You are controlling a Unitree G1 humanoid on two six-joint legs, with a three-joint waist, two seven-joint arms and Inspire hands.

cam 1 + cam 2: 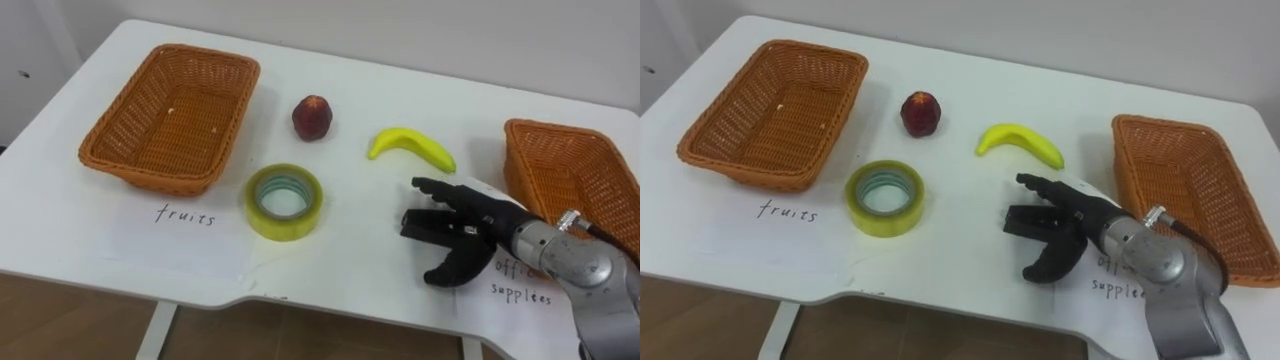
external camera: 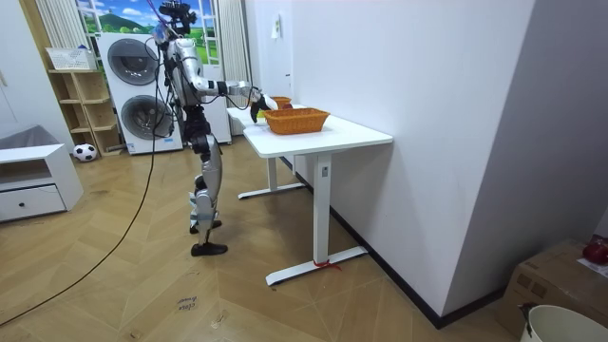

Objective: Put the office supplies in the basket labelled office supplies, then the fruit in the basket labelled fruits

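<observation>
Right hand [image 1: 465,232] hovers low over the table [image 1: 60,200], right of the tape [image 1: 285,228] and apart from it. Fingers [image 1: 440,188] are stretched out and spread, pointing toward the tape, with the thumb hanging below them. It grips nothing. Whether the fingertips touch the tabletop cannot be told.

Banana [image 1: 412,146]: lies flat on the table, right of the tape and farther back, just beyond the hand's fingers, with a small gap between them. It curves with its ends pointing toward the robot.

Red fruit [image 1: 313,118]: sits on the table straight behind the tape, a little to the right, clear of the banana.

Tape: a yellow roll lying flat, hole up, near the table's front edge.

Left basket [image 1: 150,175]: orange wicker, behind and left of the tape, its near corner close to the roll. A handwritten paper label [image 1: 185,215] lies directly left of the tape, in front of this basket.

Right basket [image 1: 575,170]: same wicker, far right of the tape, past the hand and partly behind its forearm. A second label [image 1: 520,285] lies on the table below the wrist.

Both fruits and the tape rest on the tabletop, outside either basket.

Room view: the robot stands upright at the table's long side, one arm reaching out over it. Two washing machines [image 2: 138,90] stand behind it.
</observation>
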